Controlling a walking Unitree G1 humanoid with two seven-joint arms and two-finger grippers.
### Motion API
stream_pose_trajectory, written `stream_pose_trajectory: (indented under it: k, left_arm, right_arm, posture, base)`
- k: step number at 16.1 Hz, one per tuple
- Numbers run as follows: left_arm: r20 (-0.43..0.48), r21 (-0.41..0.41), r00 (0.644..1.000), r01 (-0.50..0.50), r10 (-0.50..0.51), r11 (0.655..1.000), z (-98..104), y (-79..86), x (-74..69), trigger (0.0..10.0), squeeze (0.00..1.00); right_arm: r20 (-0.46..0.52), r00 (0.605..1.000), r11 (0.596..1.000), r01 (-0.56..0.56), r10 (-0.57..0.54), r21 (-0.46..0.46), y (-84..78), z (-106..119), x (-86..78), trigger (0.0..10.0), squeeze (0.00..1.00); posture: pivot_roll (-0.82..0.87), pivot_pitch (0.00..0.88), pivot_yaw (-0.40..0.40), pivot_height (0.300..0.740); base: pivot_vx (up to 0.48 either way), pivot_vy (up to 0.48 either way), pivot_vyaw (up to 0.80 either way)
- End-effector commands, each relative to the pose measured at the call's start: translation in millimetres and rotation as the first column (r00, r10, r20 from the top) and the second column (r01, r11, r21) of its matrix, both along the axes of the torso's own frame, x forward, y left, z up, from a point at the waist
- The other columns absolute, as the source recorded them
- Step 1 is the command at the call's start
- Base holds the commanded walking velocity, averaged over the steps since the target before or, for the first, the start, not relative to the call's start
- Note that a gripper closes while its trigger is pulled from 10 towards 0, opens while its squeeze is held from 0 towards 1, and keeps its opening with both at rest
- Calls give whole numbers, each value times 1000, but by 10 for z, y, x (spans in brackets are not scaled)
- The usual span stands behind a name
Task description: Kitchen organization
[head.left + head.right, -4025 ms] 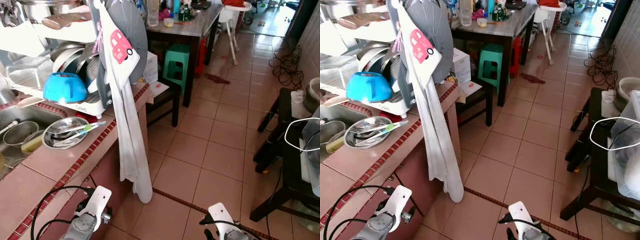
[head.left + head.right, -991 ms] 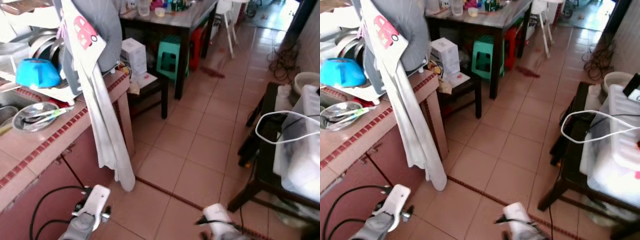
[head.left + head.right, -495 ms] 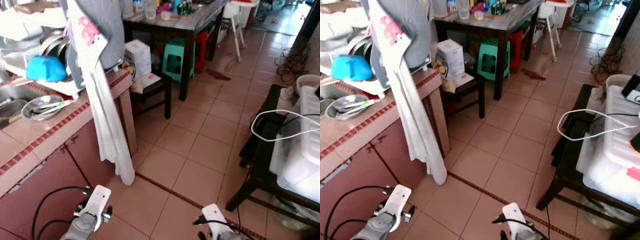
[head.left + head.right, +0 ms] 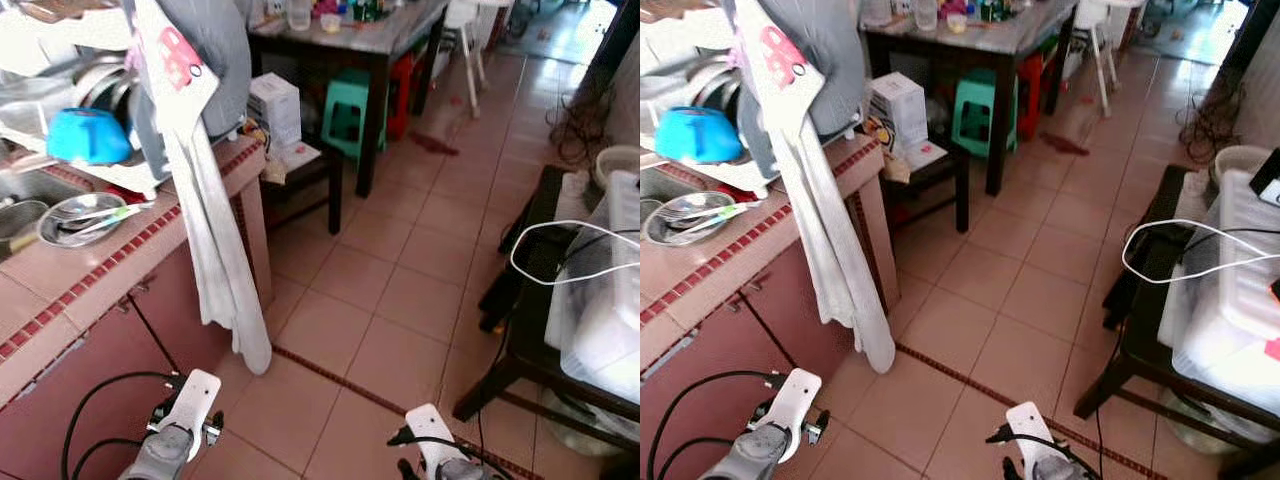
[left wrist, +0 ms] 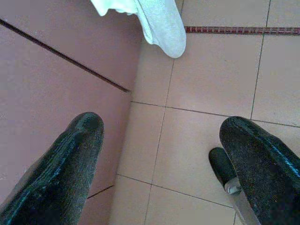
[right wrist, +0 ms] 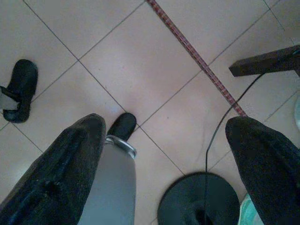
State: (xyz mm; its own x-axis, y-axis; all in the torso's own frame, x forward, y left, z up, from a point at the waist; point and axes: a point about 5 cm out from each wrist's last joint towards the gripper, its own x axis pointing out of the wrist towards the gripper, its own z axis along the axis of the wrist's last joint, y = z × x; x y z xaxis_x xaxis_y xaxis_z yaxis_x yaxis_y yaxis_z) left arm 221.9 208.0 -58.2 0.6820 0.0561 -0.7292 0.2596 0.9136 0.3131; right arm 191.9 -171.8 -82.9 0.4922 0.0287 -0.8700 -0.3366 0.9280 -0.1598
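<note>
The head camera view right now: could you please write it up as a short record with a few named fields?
setting: kitchen, tiled floor
counter: blue bowl in the dish rack, steel plate with utensils
hanging: white cloth draped over the counter end
beyond: green stool under a dark table
right side: clear plastic bin, white cable
left gripper: open, empty, low
right gripper: open, empty, low

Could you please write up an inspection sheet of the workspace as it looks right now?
Surface: tiled counter, red-trimmed edge.
Job's things: blue bowl on dish rack; steel plate holding utensils.
Clutter: white cloth hanging over counter edge; green stool; white box.
End effectors: left end effector open, low beside cabinet; right end effector open above floor.
Cables: white cable looped over plastic bin.
Surroundings: dark table.
</note>
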Motion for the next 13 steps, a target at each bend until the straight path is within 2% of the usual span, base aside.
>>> stream_pose_trajectory:
  k: [1,13]
  left_arm:
    - [1,16,1000,22,-22,1000,19,19,24,10000,0]
    - [-13,16,1000,27,-26,1000,2,17,1,10000,0]
  right_arm:
    - [0,1000,1000,14,-14,7,-1,3,6,10000,0]
    - [-7,999,999,33,-33,-10,-66,-22,-58,10000,0]
  posture:
    - [23,12,20,740]
    - [25,6,28,740]
  base:
    - [0,0,0]
    - [0,0,0]
